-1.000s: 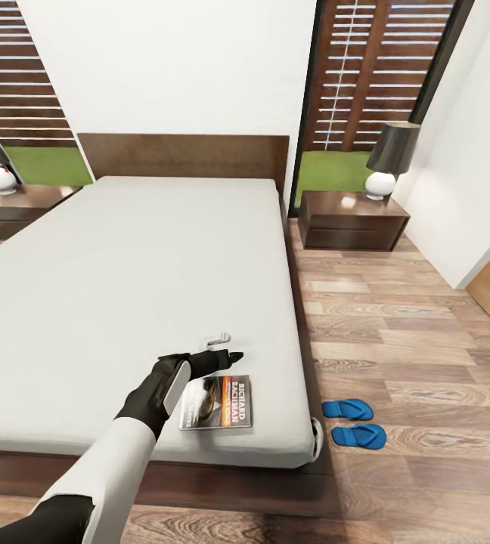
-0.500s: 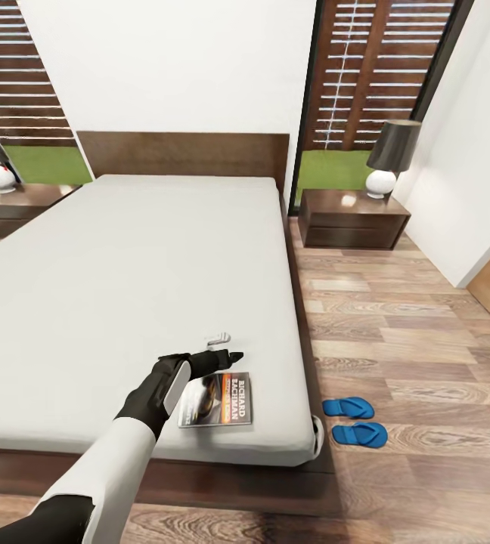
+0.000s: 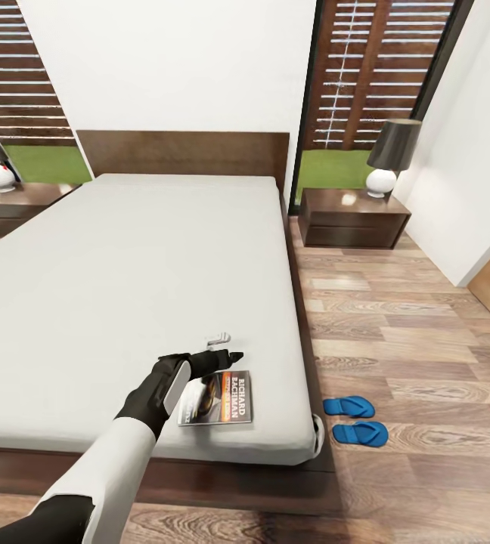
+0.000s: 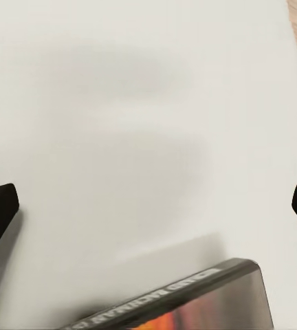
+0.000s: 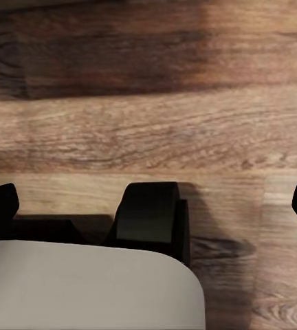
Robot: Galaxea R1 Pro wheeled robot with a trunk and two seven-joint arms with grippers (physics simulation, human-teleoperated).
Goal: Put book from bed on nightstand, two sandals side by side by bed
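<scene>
Head view: the left tool point(image 3: 224, 349) reaches over the bed point(image 3: 124, 287), its fingers spread wide, one white tip up, one dark tip just above the book point(image 3: 216, 399). It holds nothing. The book lies flat on the mattress near the foot corner, its spine lettering toward the bed's edge. Left wrist view shows both fingertips far apart over the pale mattress, with the book's edge point(image 4: 190, 302) near the camera. Two sandals point(image 3: 355, 420) lie side by side on the floor point(image 3: 411, 332) just beside the bed's corner. A nightstand point(image 3: 351, 219) with a lamp point(image 3: 391, 156) stands by the headboard. Right wrist view shows the right tool's point(image 5: 148, 206) dark tips wide apart over wood floor, empty.
</scene>
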